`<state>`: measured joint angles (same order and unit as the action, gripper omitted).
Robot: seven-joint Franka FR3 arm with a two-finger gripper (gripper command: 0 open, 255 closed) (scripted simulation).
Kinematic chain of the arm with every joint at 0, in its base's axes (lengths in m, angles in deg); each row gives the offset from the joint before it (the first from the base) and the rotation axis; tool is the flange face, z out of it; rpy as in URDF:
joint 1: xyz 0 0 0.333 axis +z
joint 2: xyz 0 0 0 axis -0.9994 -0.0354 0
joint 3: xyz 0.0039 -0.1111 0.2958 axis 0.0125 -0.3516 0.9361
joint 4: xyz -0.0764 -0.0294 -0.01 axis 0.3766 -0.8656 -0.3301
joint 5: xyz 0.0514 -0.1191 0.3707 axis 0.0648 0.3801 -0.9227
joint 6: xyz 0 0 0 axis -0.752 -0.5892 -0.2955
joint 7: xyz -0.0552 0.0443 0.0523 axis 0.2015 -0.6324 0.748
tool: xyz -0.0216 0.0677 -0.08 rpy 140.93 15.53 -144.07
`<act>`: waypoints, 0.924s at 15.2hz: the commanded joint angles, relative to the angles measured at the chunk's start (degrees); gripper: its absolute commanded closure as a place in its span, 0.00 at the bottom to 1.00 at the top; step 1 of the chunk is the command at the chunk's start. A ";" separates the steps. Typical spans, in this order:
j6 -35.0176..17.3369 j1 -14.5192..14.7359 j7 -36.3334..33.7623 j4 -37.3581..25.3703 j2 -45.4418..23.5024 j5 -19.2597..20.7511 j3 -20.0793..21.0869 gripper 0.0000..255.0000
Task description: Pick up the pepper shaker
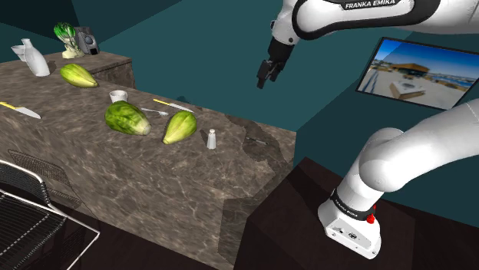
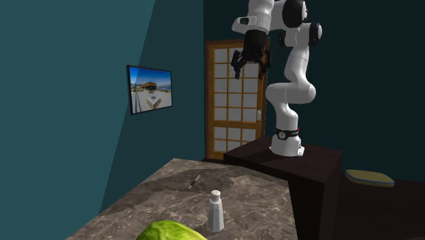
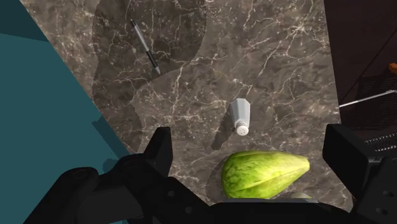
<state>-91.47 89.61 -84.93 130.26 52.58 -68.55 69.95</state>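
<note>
The claw (image 1: pixel 265 75), spread open, hangs high over the tabletop (image 1: pixel 153 180); the upright pepper shaker (image 1: pixel 212 139) stands well below, off to one side

Arm (image 1: pixel 399 157): glossy white rounded links, dark joint rings. One black band (image 1: pixel 370 4) lettered "FRANKA EMIKA" in white. Black base collar (image 1: pixel 349 207), red spot (image 1: pixel 371 219) beside it. All-black pincer (image 1: pixel 265 77).

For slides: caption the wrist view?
Open gripper hovers above a marble counter; pepper shaker stands beside a green lettuce.
</note>
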 commanded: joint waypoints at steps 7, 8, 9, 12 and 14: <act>-12.89 -0.24 -3.55 -0.89 -14.67 1.02 1.58 0.00; -14.30 -0.27 -4.08 -1.40 -16.72 1.25 1.79 0.00; -15.66 -0.30 -4.62 -2.00 -18.80 1.50 1.99 0.00; -19.38 -0.39 -6.33 -4.23 -25.17 2.45 2.53 0.00; -21.56 -0.39 -7.54 -6.10 -29.50 3.23 2.78 0.00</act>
<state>-111.82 89.21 -91.84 124.91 25.15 -65.67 72.59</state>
